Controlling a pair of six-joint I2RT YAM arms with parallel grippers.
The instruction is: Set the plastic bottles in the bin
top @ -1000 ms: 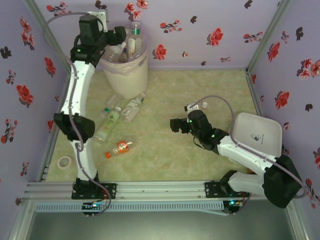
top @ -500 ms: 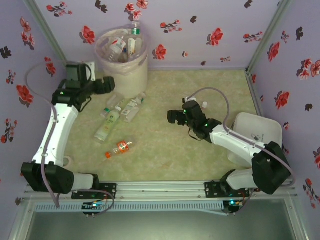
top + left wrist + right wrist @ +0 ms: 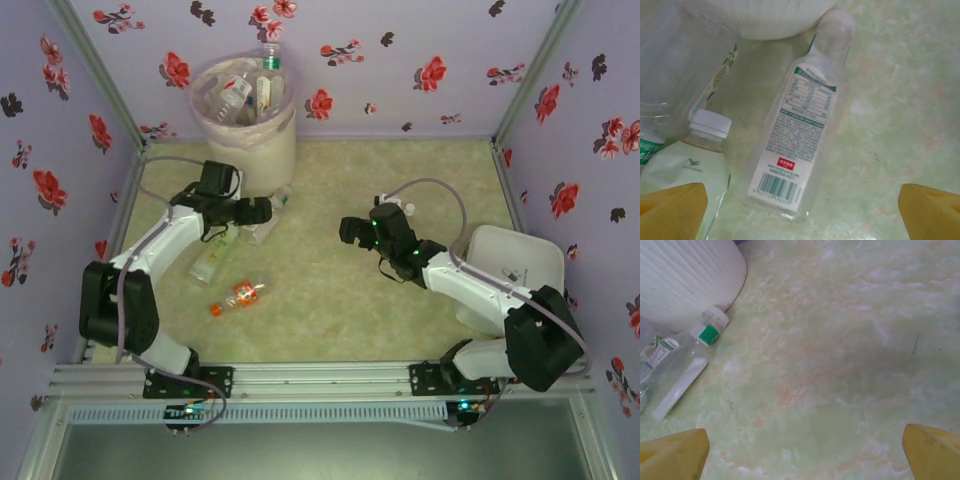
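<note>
Left jaws: standing wide open, hovering over white-labelled bottle lying beside bin. Right jaws: gaping empty, hanging above worktop.

pale green marbled table; bin at its far left; plastic bottles lying beside; white box right

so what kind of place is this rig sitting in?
Probably a staged tabletop robot cell, not a real room: floral purple walls box in a marbled green table, and robot arms are bolted at its near edge.
</note>
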